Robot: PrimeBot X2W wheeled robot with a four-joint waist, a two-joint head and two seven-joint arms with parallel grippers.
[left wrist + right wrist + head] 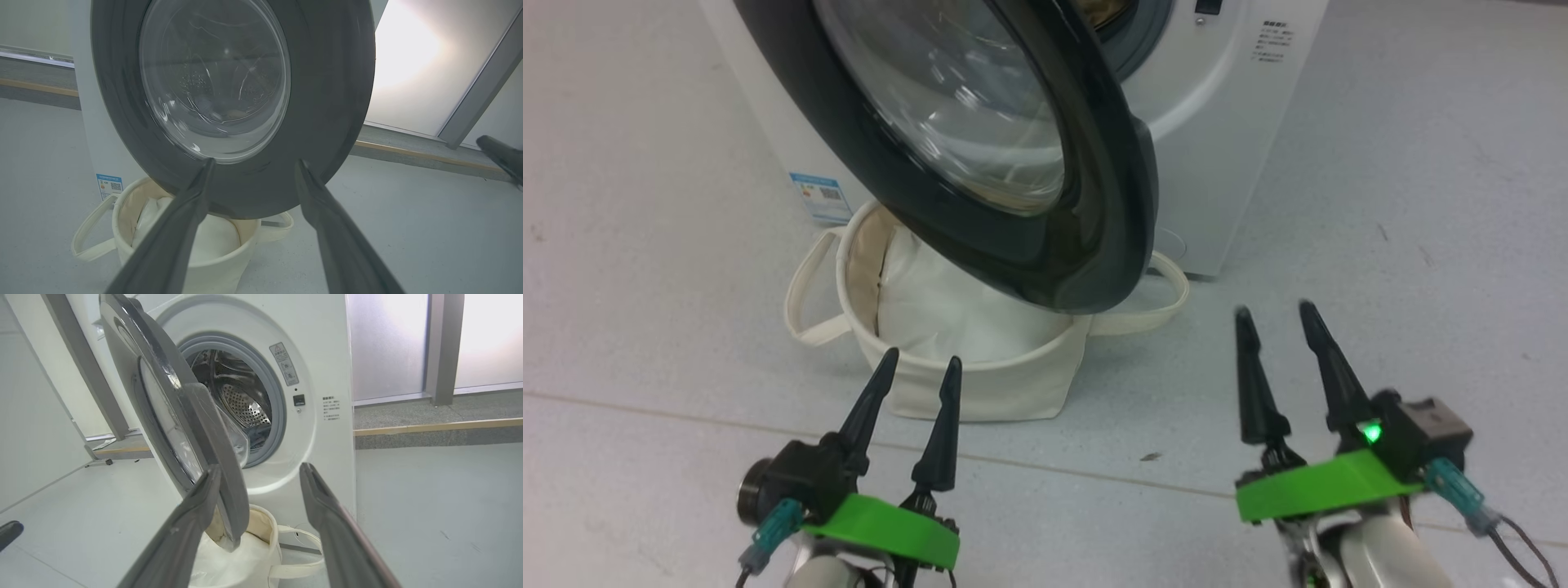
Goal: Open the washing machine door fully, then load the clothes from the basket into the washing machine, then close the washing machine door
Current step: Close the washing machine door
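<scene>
**Washing machine door (980, 147) part-way open over the basket (980, 384), both hands empty**

From the head view I read the door as swung out from the front of the washing machine (1217, 122) but not folded flat back. Its glossy black rim hangs over the mouth of the basket, which sits on the floor right against the foot of the machine, just beside the blue-and-white label sticker (818, 196). That spot makes sense, since the tub is directly below the drum opening and the lift is short.

What fills the top of the basket is white clothes (947, 310). In the right wrist view the steel drum (241, 400) is open to me past the grey gasket (278, 396), and only bare perforated steel shows inside it. The door glass covers the lower part of it.

My left hand (922, 356) is released, fingers spread, holding nothing. It sits in front of the machine, on the near side of the basket. My right hand (1275, 308) is also released and empty, out in front of the machine's right corner, on the side of the door's free edge.

My judgement is that loading hasn't begun and opening the door fully is what's next. The right hand is better placed to swing the rim further open.
</scene>
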